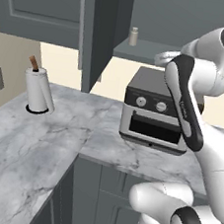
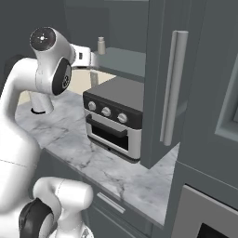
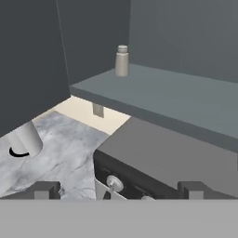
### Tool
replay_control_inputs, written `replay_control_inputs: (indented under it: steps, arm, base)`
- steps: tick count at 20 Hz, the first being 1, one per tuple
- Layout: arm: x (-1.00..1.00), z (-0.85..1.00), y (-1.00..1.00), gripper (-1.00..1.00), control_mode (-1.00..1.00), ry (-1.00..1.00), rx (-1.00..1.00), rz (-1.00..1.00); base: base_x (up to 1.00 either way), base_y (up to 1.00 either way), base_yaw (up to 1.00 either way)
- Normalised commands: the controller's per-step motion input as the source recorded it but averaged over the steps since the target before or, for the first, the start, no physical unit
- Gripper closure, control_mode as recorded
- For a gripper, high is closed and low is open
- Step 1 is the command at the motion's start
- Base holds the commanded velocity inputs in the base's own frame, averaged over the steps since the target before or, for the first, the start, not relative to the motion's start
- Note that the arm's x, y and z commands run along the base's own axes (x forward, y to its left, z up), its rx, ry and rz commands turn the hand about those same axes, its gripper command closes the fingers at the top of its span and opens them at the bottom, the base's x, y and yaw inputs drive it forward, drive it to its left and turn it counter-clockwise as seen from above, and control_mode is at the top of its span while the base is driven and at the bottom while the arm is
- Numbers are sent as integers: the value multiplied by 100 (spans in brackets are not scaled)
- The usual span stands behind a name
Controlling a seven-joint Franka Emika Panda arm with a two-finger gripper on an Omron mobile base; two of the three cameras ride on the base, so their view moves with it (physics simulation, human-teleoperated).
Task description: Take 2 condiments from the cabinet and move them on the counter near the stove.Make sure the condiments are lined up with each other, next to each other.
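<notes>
Reaching toward the open cabinet point(image 3: 28, 56) with fingers point(image 3: 119, 189) spread wide and empty; the beige jar point(image 3: 122, 61) stands upright on the shelf point(image 3: 176, 100), well ahead of and above the fingertips. Risk: a low approach could clip the shelf edge or toaster oven point(image 3: 172, 162) just below. Jar is short, pale, light-lidded.

White glossy arm point(image 1: 201, 130), dark joint caps, black side panels, rounded links.

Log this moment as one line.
gripper: open, empty | beige jar: upright on cabinet shelf | toaster oven: on counter
</notes>
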Motion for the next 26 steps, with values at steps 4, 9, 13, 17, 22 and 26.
replay_control_inputs:
  steps: [4,9,13,17,22,26]
  arm:
    - [50,0,0,-100,-100,1,6,0]
    - [47,0,-2,-100,-100,4,5,0]
    - [47,0,0,-100,-100,4,3,0]
    - [38,0,0,-100,-100,0,0,0]
    - [28,-2,0,-100,-100,0,0,0]
    - [17,-1,5,-100,-100,-8,0,0]
  base:
    - [0,0,0]
    - [0,0,0]
    - [0,0,0]
    - [0,0,0]
    - [0,0,0]
    - [0,0,0]
